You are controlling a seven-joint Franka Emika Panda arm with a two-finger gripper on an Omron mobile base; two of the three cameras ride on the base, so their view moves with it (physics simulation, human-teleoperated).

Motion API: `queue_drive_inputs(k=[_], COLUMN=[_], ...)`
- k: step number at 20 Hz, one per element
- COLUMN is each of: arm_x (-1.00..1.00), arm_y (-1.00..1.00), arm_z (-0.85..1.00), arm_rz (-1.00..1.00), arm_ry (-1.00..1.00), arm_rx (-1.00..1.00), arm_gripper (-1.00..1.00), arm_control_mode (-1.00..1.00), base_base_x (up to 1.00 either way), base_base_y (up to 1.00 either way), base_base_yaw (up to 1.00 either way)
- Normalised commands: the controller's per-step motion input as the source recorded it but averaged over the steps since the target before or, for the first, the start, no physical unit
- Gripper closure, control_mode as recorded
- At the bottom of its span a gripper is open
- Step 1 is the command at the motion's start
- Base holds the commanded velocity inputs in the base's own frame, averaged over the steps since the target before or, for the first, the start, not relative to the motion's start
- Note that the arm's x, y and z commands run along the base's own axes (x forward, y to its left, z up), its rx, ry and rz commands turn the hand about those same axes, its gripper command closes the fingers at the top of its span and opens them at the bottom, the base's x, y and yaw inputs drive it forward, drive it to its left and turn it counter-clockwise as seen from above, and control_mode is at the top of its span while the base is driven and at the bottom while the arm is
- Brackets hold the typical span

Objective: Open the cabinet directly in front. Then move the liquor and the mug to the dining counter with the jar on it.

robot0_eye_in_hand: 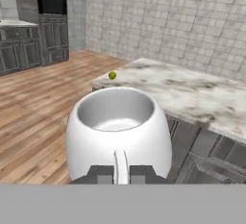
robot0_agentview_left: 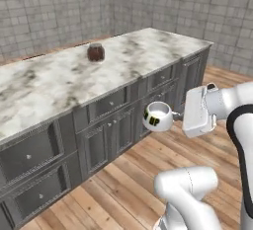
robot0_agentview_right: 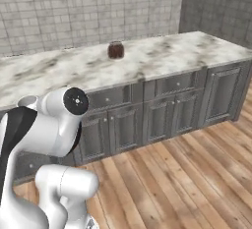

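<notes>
From the left base view I see the tool (robot0_agentview_left: 174, 117) held out level in front of the drawer fronts of the dining bench (robot0_agentview_left: 49, 83), closed on the handle of the mug (robot0_agentview_left: 158, 116). The mug hangs upright in the air, clear of the floor and below the level of the marble top, its dark yellow-green mark facing the camera. In the hand view the mug (robot0_eye_in_hand: 118, 130) sits directly ahead of me, mouth up and empty, with its handle caught between the two dark fingertips (robot0_eye_in_hand: 100, 174). The jar (robot0_agentview_left: 96, 52) stands upright on the marble top, toward the far edge and well apart from the mug; the right base view shows the jar (robot0_agentview_right: 115, 49) near the back of the dining bench (robot0_agentview_right: 172, 51). A small yellow-green ball (robot0_eye_in_hand: 112, 75) rests at the near left corner of the marble top in the hand view. Grey tiled walls close the scene behind the bench.
</notes>
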Motion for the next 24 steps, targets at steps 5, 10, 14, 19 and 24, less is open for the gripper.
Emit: queue_drive_inputs(k=[5,10,14,19,24], arm_x=[0.00,0.00,0.00,0.00,0.00], arm_y=[0.00,0.00,0.00,0.00,0.00], arm_z=[0.00,0.00,0.00,0.00,0.00], arm_rz=[0.00,0.00,0.00,0.00,0.00], arm_ry=[0.00,0.00,0.00,0.00,0.00], arm_rx=[0.00,0.00,0.00,0.00,0.00], arm_gripper=[1.00,1.00,1.00,1.00,1.00], arm_control_mode=[1.00,1.00,1.00,1.00,1.00], base_base_x=[1.00,0.96,0.84,0.63,0.64], base_base_y=[-0.40,-0.65,-0.90,-1.00,-1.00], base_base_yaw=[0.21,0.40,0.39,0.32,0.31])
